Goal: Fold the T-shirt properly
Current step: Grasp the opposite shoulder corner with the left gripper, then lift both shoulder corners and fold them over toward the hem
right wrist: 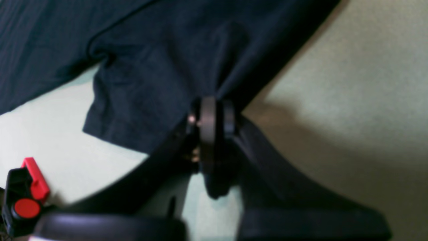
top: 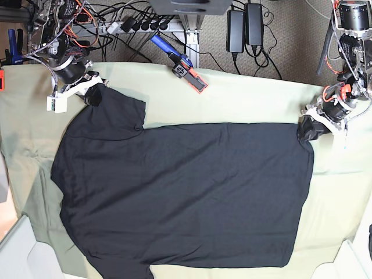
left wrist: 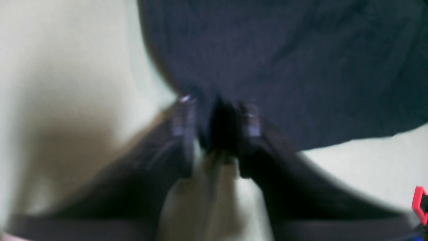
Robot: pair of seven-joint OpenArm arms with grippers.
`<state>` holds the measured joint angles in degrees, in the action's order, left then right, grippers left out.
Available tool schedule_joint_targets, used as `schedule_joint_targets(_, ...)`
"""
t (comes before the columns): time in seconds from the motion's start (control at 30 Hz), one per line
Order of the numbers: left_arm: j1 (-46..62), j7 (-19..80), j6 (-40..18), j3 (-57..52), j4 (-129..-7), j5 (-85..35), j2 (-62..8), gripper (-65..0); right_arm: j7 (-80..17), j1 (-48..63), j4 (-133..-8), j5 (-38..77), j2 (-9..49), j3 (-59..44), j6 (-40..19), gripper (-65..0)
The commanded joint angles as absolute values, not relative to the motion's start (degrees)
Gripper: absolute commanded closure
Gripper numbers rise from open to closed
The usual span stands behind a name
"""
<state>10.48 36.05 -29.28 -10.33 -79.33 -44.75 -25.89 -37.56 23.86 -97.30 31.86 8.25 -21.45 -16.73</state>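
The black T-shirt (top: 186,192) lies spread flat on the pale green cloth (top: 343,192), sleeves to the left and hem to the right in the base view. My right gripper (right wrist: 214,117) is shut on the edge of the far sleeve (right wrist: 140,100), at the top left of the base view (top: 93,94). My left gripper (left wrist: 217,122) sits at the far hem corner (top: 308,129), its fingers (left wrist: 184,117) closing around a bunched fold of black fabric (left wrist: 222,124). The left wrist view is blurred.
A blue and red hand tool (top: 180,61) lies on the cloth's far edge. Cables and power bricks (top: 244,26) run behind the table. A red and black clamp (right wrist: 25,197) shows beside the right wrist. Pale boxes (top: 23,250) stand at the near corners.
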Motion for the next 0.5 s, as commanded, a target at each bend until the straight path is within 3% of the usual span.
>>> schedule_joint_targets(0.0,10.17,36.14,-29.82,-10.46,-79.81,-45.08,-26.57,-5.6,-40.12,24.29,-97.49,30.44,8.56,-21.37,-18.44,0.0)
schedule_joint_targets(0.03,10.17,36.29,-29.85,-10.48,-79.9,-45.04,-26.57,0.0,-40.64,24.29,-97.56,30.5,8.56,-21.37,-18.44,0.0)
schedule_joint_targets(0.1,10.17,37.17,-32.45,-10.63,-79.94,-43.99,-26.76,0.0,-42.02,24.29,-98.13,31.09,8.75,-21.43,-18.46,0.0)
schedule_joint_targets(0.17,10.26,38.02,-39.35,-11.49,-79.99,-44.34,-27.05,0.0,-44.97,24.34,-99.29,32.38,9.41,-22.0,-18.46,0.0)
schedule_joint_targets(0.47,11.6,40.77,-40.0,-11.7,-80.27,-53.84,-32.42,0.0,-51.29,25.56,-100.92,38.72,14.55,-26.98,-21.47,0.0)
